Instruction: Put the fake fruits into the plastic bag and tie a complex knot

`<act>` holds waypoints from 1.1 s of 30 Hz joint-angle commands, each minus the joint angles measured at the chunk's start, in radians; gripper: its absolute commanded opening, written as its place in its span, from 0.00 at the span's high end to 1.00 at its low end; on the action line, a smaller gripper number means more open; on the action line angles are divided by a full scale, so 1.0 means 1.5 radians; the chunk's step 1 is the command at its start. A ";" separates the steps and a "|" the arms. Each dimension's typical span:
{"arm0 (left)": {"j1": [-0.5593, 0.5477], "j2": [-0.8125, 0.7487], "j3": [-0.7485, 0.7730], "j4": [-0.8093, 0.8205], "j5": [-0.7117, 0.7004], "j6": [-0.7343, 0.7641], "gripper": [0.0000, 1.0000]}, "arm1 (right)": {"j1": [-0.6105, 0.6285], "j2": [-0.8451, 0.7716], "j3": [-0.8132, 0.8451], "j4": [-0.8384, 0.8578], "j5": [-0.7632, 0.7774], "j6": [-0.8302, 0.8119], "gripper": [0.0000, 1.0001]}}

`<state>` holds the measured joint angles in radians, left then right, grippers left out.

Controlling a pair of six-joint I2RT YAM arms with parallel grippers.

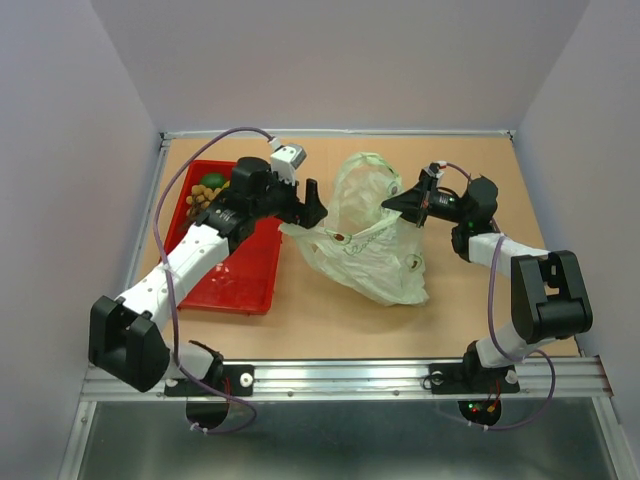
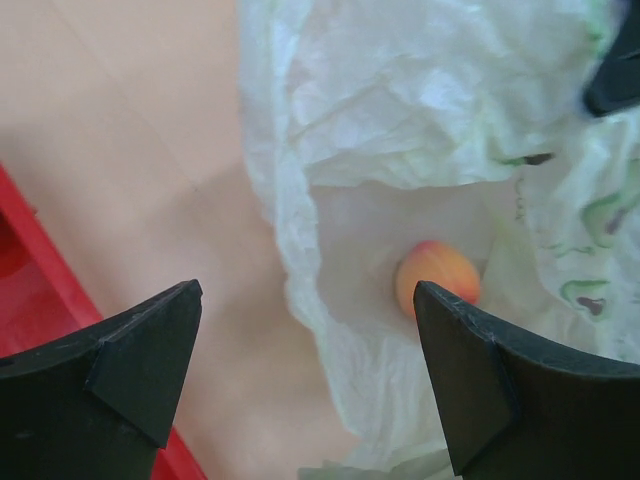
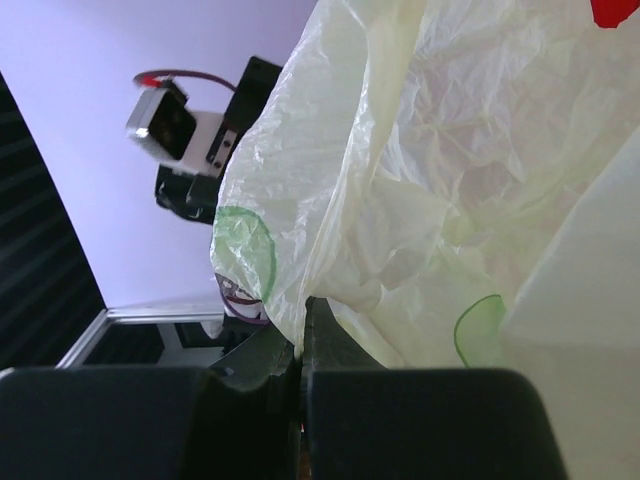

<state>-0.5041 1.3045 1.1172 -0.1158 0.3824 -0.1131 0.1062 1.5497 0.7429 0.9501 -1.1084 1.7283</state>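
At the left of the overhead view, the red tray [image 1: 240,285] lies on the table [image 1: 330,325]. A green round fruit [image 1: 212,181] and a brownish bunch [image 1: 200,197] sit in its far corner, partly hidden by the left arm. The left gripper [image 1: 311,207] hangs just past the tray's right edge, at the left side of the plastic bag [image 1: 378,262]. Its jaws are spread wide, with nothing held between them. Its wrist camera looks down between the two black fingers [image 2: 140,370] into the bag's mouth, where a pinkish-orange peach [image 2: 437,277] lies on the thin film; the overhead view does not show this fruit. The bag is pale green, crinkled and translucent, slumped mid-table with its far rim held up. On the right, the right gripper [image 1: 402,208] is clamped onto that raised rim. Its wrist view shows the fingers [image 3: 400,420] pressed tight together with the film pinched between them and billowing above.
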 commanded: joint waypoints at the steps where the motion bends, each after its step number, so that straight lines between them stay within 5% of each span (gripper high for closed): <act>1: 0.035 0.055 -0.010 0.016 -0.023 -0.033 0.02 | 0.005 -0.001 -0.012 0.039 -0.015 -0.009 1.00; 8: 0.036 0.186 0.029 0.014 0.099 -0.074 0.01 | 0.005 -0.002 -0.006 0.039 -0.019 -0.017 1.00; 15: 0.034 0.204 -0.037 0.139 0.180 -0.148 0.02 | 0.005 0.001 -0.004 0.039 -0.024 -0.025 1.00; 18: 0.034 0.216 -0.049 0.163 0.203 -0.168 0.19 | 0.005 0.002 0.003 0.037 -0.027 -0.026 1.00; 20: 0.034 0.212 -0.060 0.178 0.226 -0.181 0.20 | 0.004 0.001 0.006 0.037 -0.027 -0.025 1.00; 25: 0.034 0.119 -0.144 0.263 0.231 -0.210 0.01 | 0.005 -0.009 0.002 0.037 -0.027 -0.027 1.00; 33: 0.035 0.036 -0.220 0.283 0.226 -0.239 0.01 | 0.004 -0.007 0.006 0.037 -0.028 -0.026 1.00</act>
<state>-0.4500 1.4101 0.8055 0.2356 0.6991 -0.4412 0.1062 1.5513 0.7414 0.9508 -1.1343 1.7012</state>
